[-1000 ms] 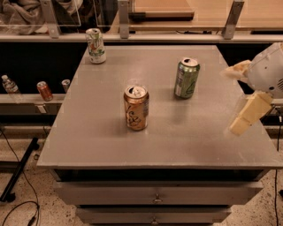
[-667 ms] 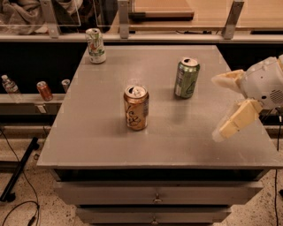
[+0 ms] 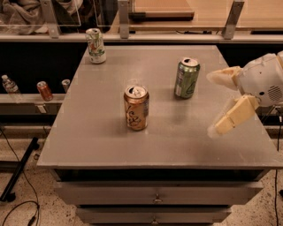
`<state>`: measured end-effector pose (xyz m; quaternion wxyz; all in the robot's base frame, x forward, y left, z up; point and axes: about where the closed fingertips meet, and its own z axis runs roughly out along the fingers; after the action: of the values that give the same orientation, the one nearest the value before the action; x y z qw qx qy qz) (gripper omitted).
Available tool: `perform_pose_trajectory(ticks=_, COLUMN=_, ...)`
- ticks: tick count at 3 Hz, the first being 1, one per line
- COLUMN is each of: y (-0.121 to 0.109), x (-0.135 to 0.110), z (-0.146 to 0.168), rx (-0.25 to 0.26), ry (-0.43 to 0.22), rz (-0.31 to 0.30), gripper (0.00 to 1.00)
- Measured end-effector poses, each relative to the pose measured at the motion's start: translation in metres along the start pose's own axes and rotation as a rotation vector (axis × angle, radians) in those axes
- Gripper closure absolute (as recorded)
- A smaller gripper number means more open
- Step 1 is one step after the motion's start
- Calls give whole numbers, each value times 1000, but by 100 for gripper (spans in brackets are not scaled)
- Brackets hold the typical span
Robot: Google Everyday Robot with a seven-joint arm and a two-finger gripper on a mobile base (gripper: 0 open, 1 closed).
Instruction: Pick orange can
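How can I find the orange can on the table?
Look at the grey table. The orange can stands upright near its middle, left of the robot's open hand at the right edge. It is tan-orange with dark curly writing, unlike the green can farther back and the pale can in the far corner.

- Grey flat-topped desk (image 3: 88,132), two drawer fronts with small handles below.
- Speckled pale stone floor (image 3: 37,190); thin black cables (image 3: 20,211) and a black slanted stand leg (image 3: 20,170) on it at left.
- Low pale shelf (image 3: 22,100) left of the desk, against a dark recess.
- Light wooden counter (image 3: 261,13) behind, with grey metal posts (image 3: 233,17).
- Dim, warm light.
- Cream two-finger gripper (image 3: 212,103) over the desk's right edge, fingers apart.
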<state>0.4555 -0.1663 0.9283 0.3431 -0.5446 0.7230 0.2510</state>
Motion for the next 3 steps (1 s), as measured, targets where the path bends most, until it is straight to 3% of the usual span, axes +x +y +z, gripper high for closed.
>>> perform_pose_trajectory(ticks=1, y=5, x=-14, z=21, rx=-25, ry=-85, rz=-33, gripper=0)
perform_pose_trajectory(ticks=2, y=7, x=-35, z=56, rx=-52, ry=-228, rz=-79, gripper=0)
perform_pose_trajectory(ticks=3, y=5, x=-50, z=84, rx=-68, ry=-331, rz=-107, gripper=0)
